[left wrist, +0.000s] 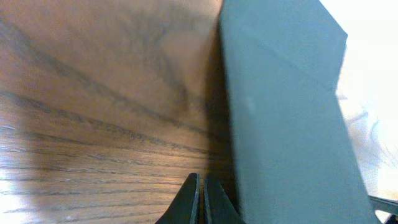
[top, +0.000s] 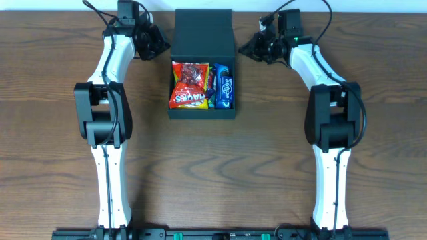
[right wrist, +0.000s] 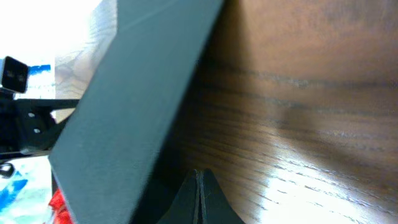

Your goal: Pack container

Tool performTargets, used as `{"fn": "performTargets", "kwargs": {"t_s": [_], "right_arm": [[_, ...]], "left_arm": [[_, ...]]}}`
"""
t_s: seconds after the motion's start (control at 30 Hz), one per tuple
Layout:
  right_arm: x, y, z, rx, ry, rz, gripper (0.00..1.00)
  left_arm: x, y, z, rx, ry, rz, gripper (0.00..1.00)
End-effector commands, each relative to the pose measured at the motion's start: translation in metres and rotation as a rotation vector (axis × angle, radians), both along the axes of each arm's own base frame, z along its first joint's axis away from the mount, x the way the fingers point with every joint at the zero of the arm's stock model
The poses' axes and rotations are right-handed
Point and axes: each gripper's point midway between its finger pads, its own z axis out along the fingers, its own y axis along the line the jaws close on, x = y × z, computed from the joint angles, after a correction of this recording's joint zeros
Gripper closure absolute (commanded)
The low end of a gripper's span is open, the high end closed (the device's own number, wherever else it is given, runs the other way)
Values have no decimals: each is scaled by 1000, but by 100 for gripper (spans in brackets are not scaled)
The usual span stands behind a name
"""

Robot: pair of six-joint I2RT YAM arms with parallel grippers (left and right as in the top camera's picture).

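Note:
The dark green square container [top: 202,111] sits at the table's centre back, its flap lid [top: 203,33] standing open behind it. Inside lie a red snack packet [top: 189,85] and a blue packet [top: 223,85]. My left gripper [top: 162,41] is shut and empty, just left of the lid; the left wrist view shows its tips [left wrist: 200,182] beside the lid's green side [left wrist: 286,118]. My right gripper [top: 244,48] is shut and empty, just right of the lid; the right wrist view shows its tips [right wrist: 199,175] next to the lid [right wrist: 130,106].
The wooden table [top: 267,160] stretches in front of the box. Both arms reach along the box's sides from the front edge. Cables trail at the back behind each wrist.

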Motion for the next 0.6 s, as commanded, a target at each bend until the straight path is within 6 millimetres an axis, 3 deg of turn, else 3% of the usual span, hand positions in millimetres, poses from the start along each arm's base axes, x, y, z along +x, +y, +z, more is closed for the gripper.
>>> {"fn": "performTargets", "kwargs": {"t_s": [0.0, 0.17, 0.37, 0.57], "right_arm": [[-4, 2, -10, 52, 52, 3, 98], [-12, 18, -16, 93, 70, 47, 99], [-25, 37, -7, 170, 87, 126, 99], [-44, 38, -13, 175, 156, 166, 99]], "left_arm": [[1, -5, -9, -62, 29, 9, 94], [4, -15, -2, -115, 11, -6, 94], [-18, -27, -9, -129, 95, -60, 94], [-36, -27, -16, -112, 158, -92, 94]]}}
